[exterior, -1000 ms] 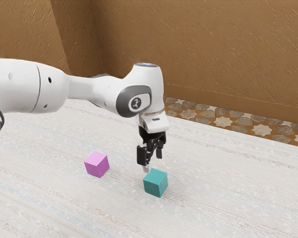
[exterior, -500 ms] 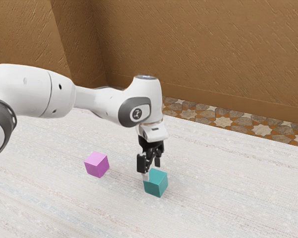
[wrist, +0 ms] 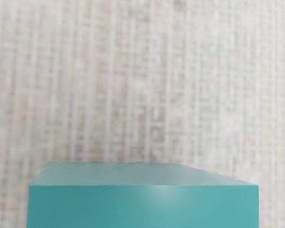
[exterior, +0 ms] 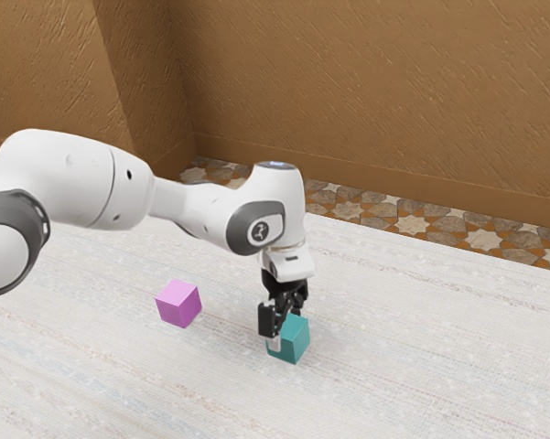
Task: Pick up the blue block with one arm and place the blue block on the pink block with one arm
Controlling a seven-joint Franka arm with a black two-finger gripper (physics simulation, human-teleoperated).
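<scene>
Over the last second the arm [exterior: 119, 197], which enters from the left of the exterior frame, has been lowered toward the table [exterior: 421, 347]. The gripper [exterior: 279, 325], previously held above the blue block [exterior: 293, 340], is now brought down around it at lower centre. Whether the claw is open or already closed on the block cannot be told. The blue block, rendered teal, is left unmoved on the table, and in the wrist view its top edge [wrist: 142, 204] is seen close under the hand. The pink block [exterior: 178, 303] is left untouched at centre left, well apart. The descent is judged to be complete, so the grasp and lift are called for next.
</scene>
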